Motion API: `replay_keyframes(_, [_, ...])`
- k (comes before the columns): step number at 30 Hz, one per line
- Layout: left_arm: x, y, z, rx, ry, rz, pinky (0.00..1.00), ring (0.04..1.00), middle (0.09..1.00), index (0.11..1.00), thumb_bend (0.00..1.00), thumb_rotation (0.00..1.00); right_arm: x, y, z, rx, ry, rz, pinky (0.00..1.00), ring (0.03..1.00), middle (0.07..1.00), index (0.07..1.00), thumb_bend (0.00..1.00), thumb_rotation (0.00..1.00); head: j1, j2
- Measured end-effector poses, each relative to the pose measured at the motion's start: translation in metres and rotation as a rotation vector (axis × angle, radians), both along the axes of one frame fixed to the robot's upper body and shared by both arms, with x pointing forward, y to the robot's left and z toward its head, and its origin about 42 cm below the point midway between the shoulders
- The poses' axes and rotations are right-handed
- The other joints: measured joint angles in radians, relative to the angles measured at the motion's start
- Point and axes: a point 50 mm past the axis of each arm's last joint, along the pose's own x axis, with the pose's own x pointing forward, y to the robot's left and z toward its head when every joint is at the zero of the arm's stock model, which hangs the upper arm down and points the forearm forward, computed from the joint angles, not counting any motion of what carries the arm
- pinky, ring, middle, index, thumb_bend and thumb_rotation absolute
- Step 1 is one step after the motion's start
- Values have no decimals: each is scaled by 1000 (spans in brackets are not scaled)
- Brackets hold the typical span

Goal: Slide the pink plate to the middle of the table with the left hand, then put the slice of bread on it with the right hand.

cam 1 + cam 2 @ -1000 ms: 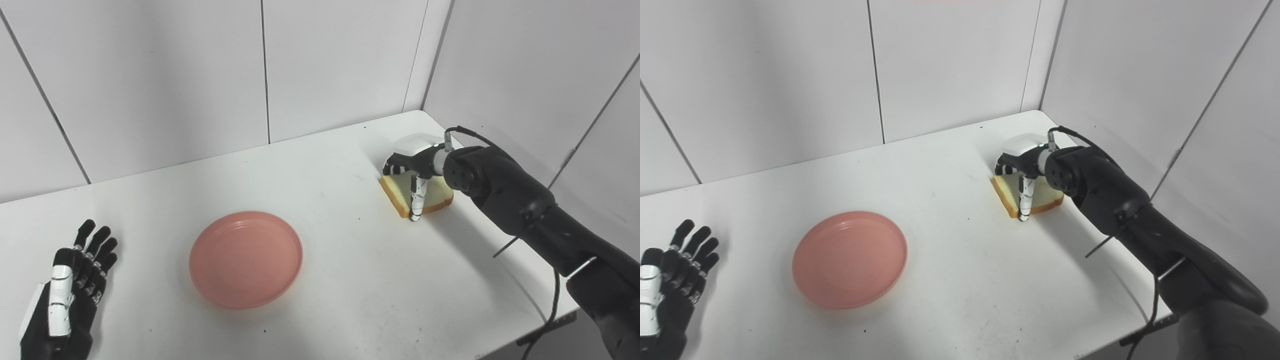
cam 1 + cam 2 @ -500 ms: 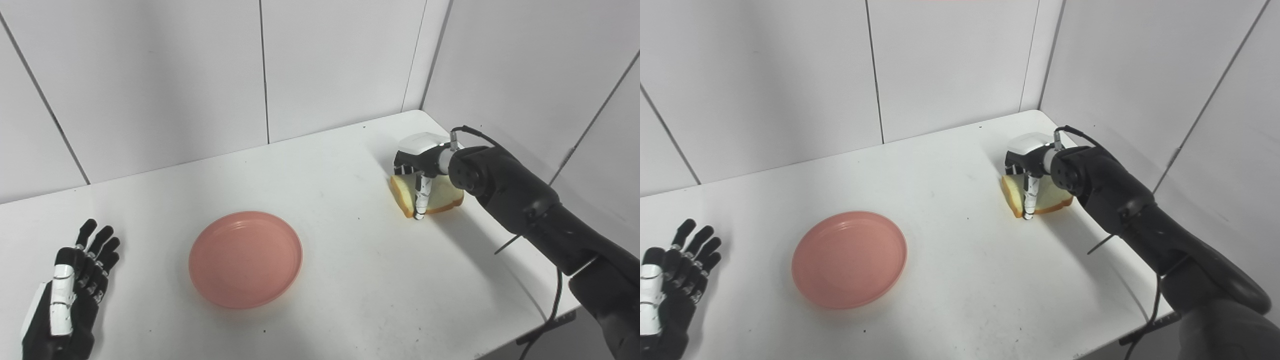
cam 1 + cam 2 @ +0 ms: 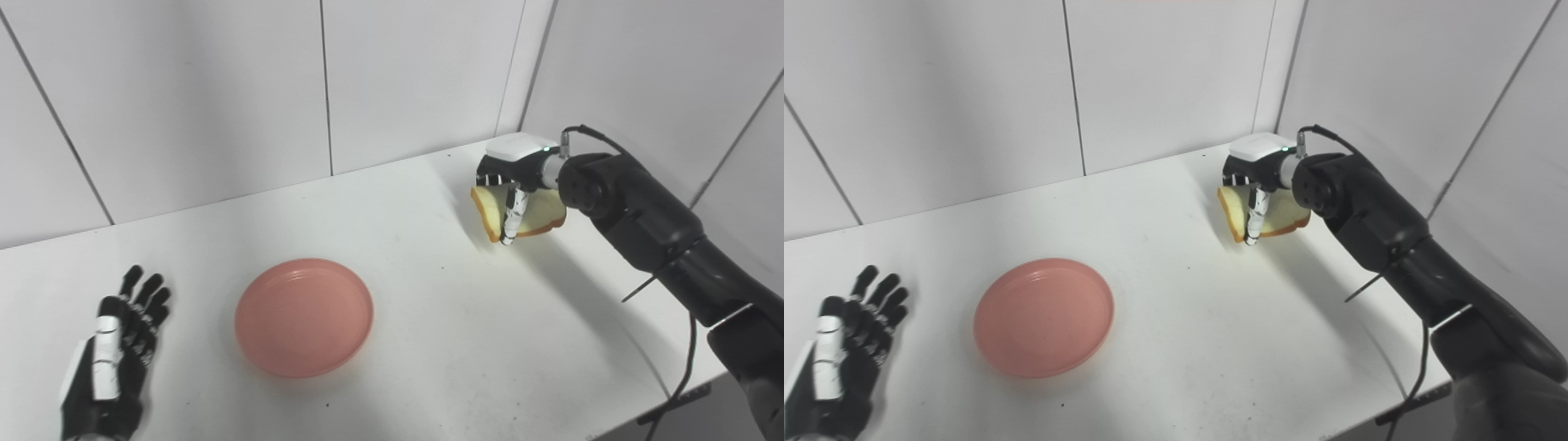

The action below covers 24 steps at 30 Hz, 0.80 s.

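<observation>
Pinching the tilted slice of bread (image 3: 531,214), left edge dipping, right robot hand (image 3: 511,174); left robot hand (image 3: 113,361) spread.

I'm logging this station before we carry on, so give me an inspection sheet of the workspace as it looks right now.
Surface: white table, a few small dark specks.
Job's things: pink plate flat on the table; slice of bread lifted clear, tilted.
Clutter: nothing seen.
Hands: right hand shut on the bread; left hand open, apart from the plate.
Cables: black cable along the right arm.
Surroundings: white panelled walls.
</observation>
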Motion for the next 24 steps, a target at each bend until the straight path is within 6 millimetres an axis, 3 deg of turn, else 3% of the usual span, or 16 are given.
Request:
replay_keyframes(3, [0, -8, 0, 20, -7, 14, 939, 944, 956, 954, 759, 972, 0, 23, 25, 1, -51, 63, 496, 425, 511, 498, 514, 0, 54, -8])
replay_keyframes(6, [-1, -16, -2, 22, -17, 13, 957, 953, 969, 966, 749, 976, 4, 36, 36, 11, -80, 99, 452, 409, 498, 522, 512, 0, 100, -15])
replay_keyframes(9, [0, -23, -9, 8, 1, 11, 969, 962, 979, 976, 740, 970, 2, 57, 40, 30, -93, 163, 417, 397, 488, 536, 510, 0, 121, -17])
replay_keyframes(11, [2, -27, -13, 4, 15, 9, 973, 970, 987, 985, 730, 979, 4, 72, 39, 61, -101, 205, 341, 371, 470, 556, 504, 0, 166, -21])
replay_keyframes(16, [4, -37, -13, -3, 15, 8, 974, 968, 986, 987, 709, 992, 9, 116, 35, 116, -97, 319, 345, 372, 467, 561, 504, 0, 256, -17])
replay_keyframes(20, [10, -46, -11, 3, 3, 21, 964, 967, 984, 979, 710, 998, 10, 156, 36, 164, -118, 418, 301, 380, 487, 526, 508, 0, 273, -17])
replay_keyframes(24, [10, -47, -9, 26, -13, 40, 956, 960, 976, 975, 713, 1000, 9, 185, 35, 203, -110, 482, 337, 363, 476, 566, 502, 0, 302, -9])
